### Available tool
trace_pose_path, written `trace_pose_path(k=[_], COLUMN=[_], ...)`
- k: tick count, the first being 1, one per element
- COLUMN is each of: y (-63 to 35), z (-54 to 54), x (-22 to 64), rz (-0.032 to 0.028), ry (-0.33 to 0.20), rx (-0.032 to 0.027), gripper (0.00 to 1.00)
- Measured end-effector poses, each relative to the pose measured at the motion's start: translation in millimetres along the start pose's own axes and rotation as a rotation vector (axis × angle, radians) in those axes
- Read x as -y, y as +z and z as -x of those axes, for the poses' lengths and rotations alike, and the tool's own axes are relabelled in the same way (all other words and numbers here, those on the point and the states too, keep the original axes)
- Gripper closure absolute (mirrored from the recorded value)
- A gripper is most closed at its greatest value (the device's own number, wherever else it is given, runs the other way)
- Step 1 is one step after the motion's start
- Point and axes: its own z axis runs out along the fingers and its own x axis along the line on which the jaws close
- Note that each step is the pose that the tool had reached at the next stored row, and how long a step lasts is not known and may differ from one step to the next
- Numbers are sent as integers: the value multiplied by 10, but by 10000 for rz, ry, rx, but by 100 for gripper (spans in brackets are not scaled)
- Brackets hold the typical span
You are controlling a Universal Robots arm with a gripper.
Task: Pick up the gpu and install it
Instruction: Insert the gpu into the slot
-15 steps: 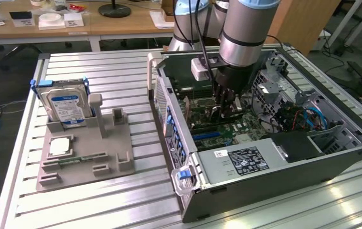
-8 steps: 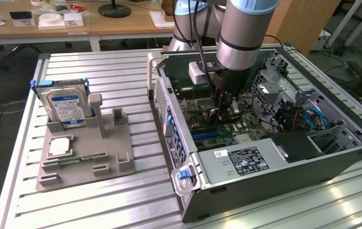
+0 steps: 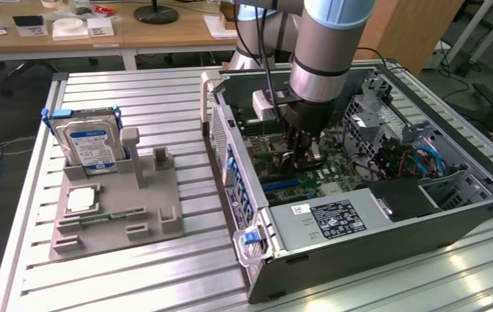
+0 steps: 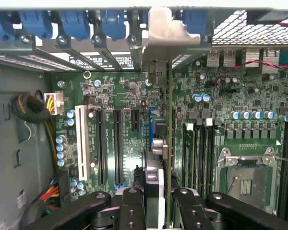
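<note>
Pinched narrow between the gripper (image 4: 156, 203) fingers (image 4: 132, 208), edge-on gpu (image 4: 169, 143) held upright over the motherboard (image 4: 129, 129) slots inside the open computer case (image 3: 385, 227), at risk of missing its slot and jamming if tilted or off-line.

Ribbed shiny metal table (image 3: 142, 273), matt grey plastic holder (image 3: 116, 214) (smooth)

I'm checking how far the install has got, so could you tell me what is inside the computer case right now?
Inside the computer case, the gripper holds the gpu edge-on above the green motherboard. The arm covers part of the board in the exterior view.
</note>
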Motion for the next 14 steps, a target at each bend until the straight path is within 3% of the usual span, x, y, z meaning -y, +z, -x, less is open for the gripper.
trace_pose_path(k=[4, 9, 14], y=[65, 69, 70], z=[-5, -5, -4], x=[-7, 4, 15], rz=[1, -6, -120], ry=[1, -1, -14], rx=[-1, 0, 7], gripper=[72, 72, 72])
